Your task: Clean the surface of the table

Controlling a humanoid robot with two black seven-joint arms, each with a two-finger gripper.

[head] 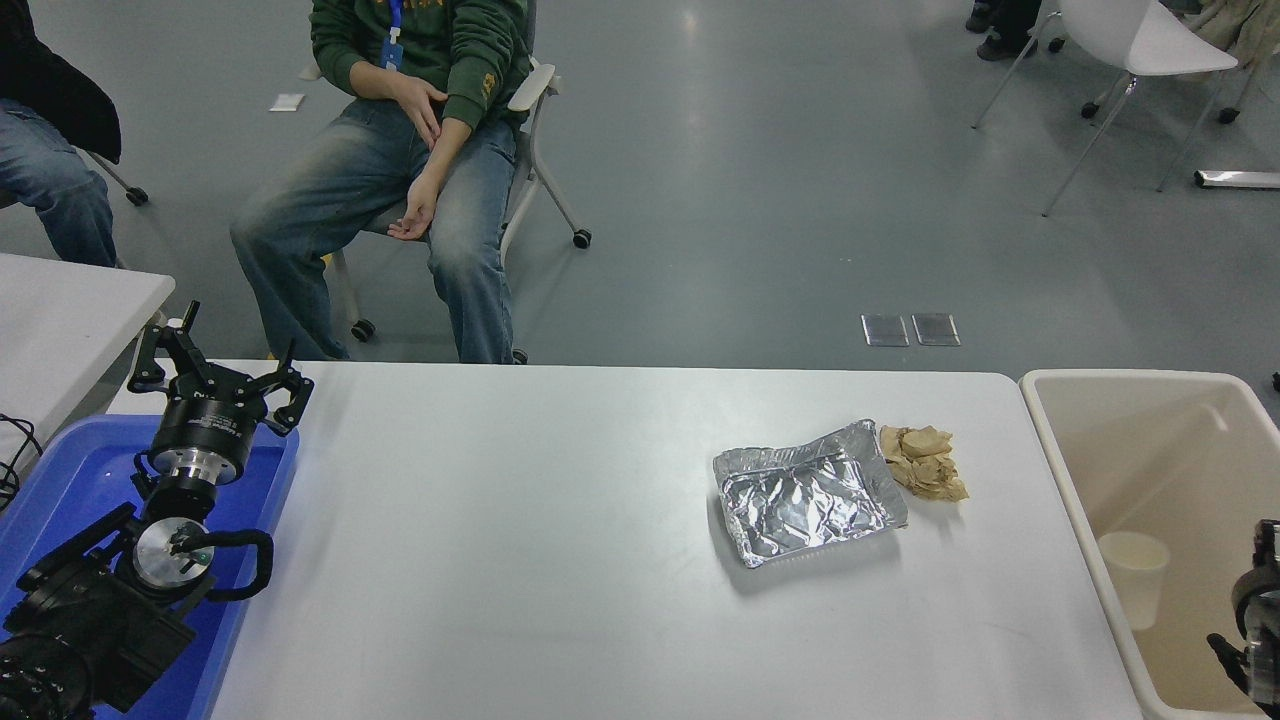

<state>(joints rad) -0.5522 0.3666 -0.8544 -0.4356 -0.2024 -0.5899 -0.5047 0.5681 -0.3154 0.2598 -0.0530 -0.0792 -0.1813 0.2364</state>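
Observation:
The white table surface (540, 530) carries a crumpled foil tray (808, 493) right of centre. A wad of brown paper (925, 462) lies touching the tray's far right corner. My right gripper (1245, 592) is at the right edge over the beige bin (1052, 440), partly cut off, open and holding nothing. A white paper cup (1133, 572) lies inside the bin, apart from the gripper. My left gripper (215, 378) is parked open over the blue tray (60, 480) at the lower left.
A person in a green top and jeans sits on a wheeled chair (535, 150) beyond the far edge. A smaller white table (60, 320) stands at the left. Another person's leg (50, 190) shows at the top left.

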